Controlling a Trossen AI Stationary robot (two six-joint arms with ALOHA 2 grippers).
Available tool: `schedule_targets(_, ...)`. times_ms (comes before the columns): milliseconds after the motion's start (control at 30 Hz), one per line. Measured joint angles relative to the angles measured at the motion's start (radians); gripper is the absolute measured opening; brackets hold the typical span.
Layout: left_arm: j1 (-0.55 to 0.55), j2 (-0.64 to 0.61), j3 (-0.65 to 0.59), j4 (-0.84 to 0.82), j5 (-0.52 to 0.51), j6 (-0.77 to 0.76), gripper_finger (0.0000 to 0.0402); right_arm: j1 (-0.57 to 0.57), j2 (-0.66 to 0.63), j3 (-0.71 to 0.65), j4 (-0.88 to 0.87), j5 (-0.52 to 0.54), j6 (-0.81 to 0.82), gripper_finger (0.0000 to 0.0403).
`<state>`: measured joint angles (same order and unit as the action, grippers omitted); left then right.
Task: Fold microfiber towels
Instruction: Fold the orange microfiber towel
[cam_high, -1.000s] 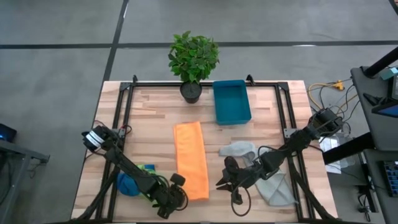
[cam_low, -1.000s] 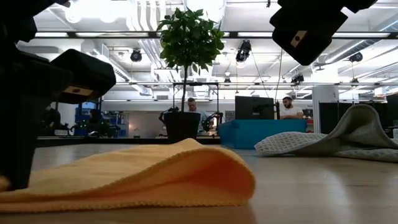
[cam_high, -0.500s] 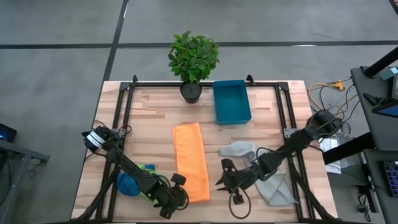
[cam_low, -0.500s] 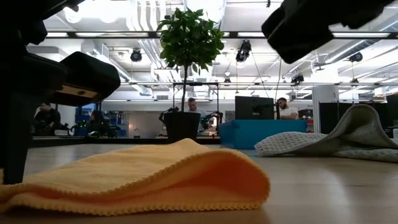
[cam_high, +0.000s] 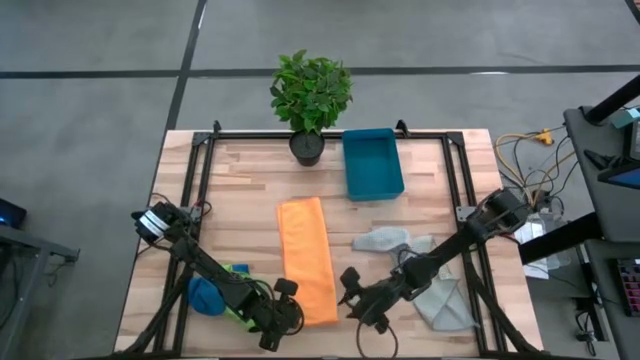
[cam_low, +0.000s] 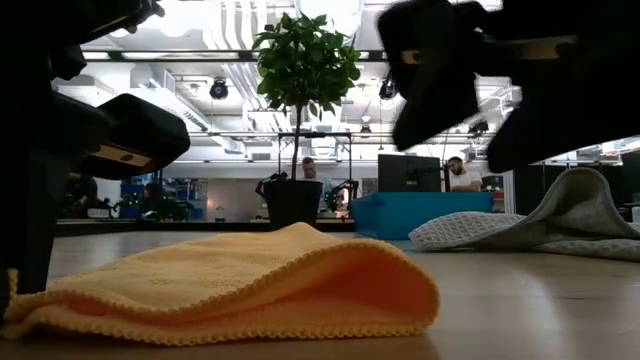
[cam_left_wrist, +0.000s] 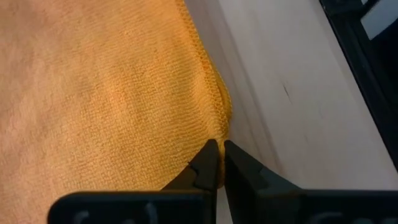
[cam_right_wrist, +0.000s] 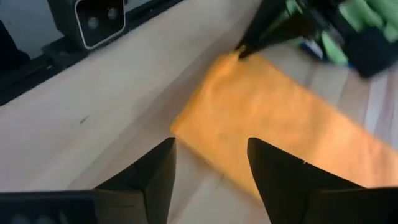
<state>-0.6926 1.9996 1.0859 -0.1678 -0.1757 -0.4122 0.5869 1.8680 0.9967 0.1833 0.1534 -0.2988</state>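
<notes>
The orange towel (cam_high: 308, 258) lay lengthwise mid-table, the grey towel (cam_high: 420, 270) to its right, blue (cam_high: 205, 296) and green (cam_high: 238, 290) cloths bunched near left. The left gripper (cam_left_wrist: 217, 163) was pinching the orange towel's near-left corner; so thin a pinch could slip on lifting. The right gripper (cam_right_wrist: 210, 163) hovered part open by the near-right corner, empty, and might miss the edge.

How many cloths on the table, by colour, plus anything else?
Orange microfiber towel, folded into a long strip: 1
Pale grey microfiber towel, crumpled: 1
Blue microfiber towel, bunched: 1
Lime green microfiber towel, partly hidden under the left arm: 1
Teal plastic bin: 1
Potted green plant: 1
Total: 6
</notes>
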Motion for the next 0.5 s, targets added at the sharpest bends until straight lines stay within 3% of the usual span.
schedule_targets(200, 0.001, -0.008, 0.000, 0.008, -0.007, -0.002, 0.0000, -0.006, 0.122, 0.120, -0.042, -0.027, -0.052, 0.0188)
schedule_targets(500, 0.002, -0.020, 0.001, 0.003, -0.006, -0.002, 0.0000, -0.005, 0.254, 0.295, -0.323, -0.064, -0.023, 0.0177)
